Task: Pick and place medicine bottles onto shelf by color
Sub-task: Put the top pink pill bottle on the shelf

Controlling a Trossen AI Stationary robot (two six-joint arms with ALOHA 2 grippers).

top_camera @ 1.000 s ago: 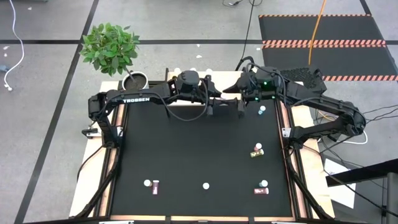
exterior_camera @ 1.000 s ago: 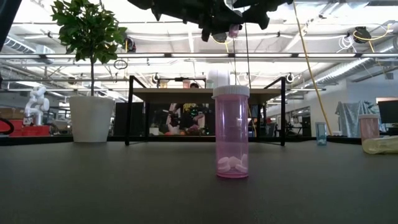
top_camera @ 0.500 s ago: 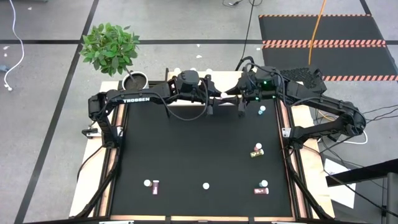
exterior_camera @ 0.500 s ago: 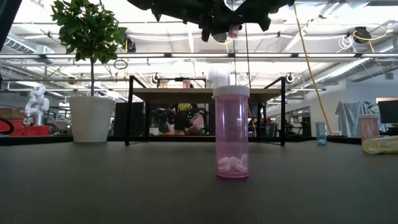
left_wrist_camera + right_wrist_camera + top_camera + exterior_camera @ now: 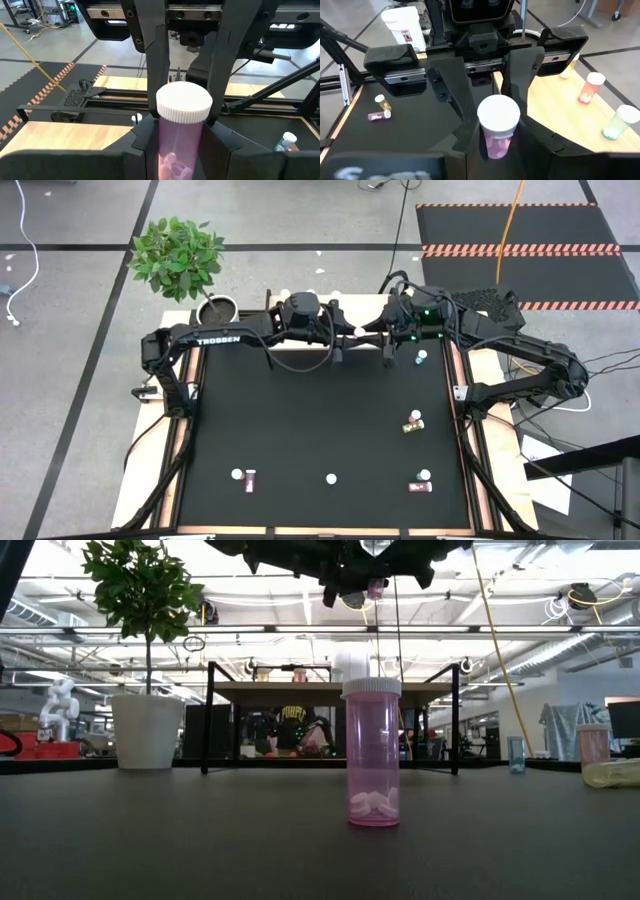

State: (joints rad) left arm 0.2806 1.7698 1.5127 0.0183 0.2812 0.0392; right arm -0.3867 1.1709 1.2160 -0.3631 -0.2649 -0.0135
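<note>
A pink medicine bottle point(image 5: 181, 135) with a white cap hangs upright in the air near the table's far edge, over the shelf point(image 5: 250, 690). My left gripper point(image 5: 347, 334) comes at it from the table's left and my right gripper point(image 5: 368, 332) from the right. Both are shut on it and meet nose to nose. The low view shows the pair at the top, with the bottle point(image 5: 376, 588) between them. Several other bottles stand on the light wooden shelf top point(image 5: 555, 100). My left gripper pinches the bottle's pink body point(image 5: 165, 150) below the cap between its two fingers, coming nearly level from the table's left. The bottle stands upright, cap up, lifted clear. My right gripper pinches the same bottle's pink body point(image 5: 495, 142) just under the cap between its two fingers, coming nearly level from the table's right. Its fingers point(image 5: 155, 60) stand opposite the left ones.
On the black table a pink bottle point(image 5: 372, 755) stands near the front middle. Others lie or stand at the front left point(image 5: 244, 477), front right point(image 5: 422, 483) and mid right point(image 5: 412, 423). A teal one point(image 5: 421, 357) stands by the right arm. A potted plant point(image 5: 180, 260) stands at the far left.
My right gripper's fingers have closed in on the pink bottle that my left gripper holds. Neither arm has moved, and the bottle has stayed upright in place.
</note>
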